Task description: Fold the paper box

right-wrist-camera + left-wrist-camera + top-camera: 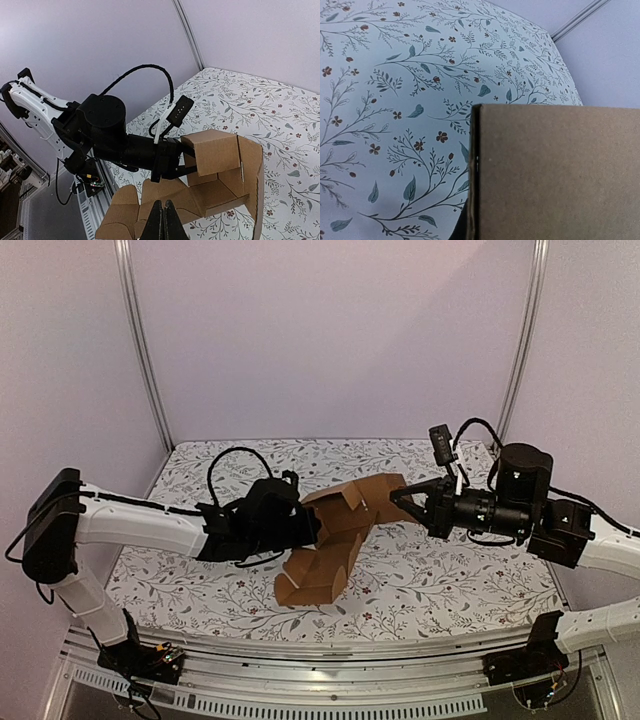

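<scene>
Cardboard of the paper box [335, 540] is held half-raised over the middle of the table [450, 580], lower flaps resting toward 6 o'clock, probably so panels can be bent upright. The left gripper [310, 525] is set against it from 9 o'clock, likely as a brace; its jaw state cannot be told. The right gripper [163, 207], at 3 o'clock, is clenched tight by a flap.

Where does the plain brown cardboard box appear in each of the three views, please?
Top external: the brown cardboard box sits at the centre of the picture.
Left wrist: it fills the lower right, seen close up.
Right wrist: it runs from lower centre to the right.
Shared landmark: the floral table cover beneath it.
</scene>
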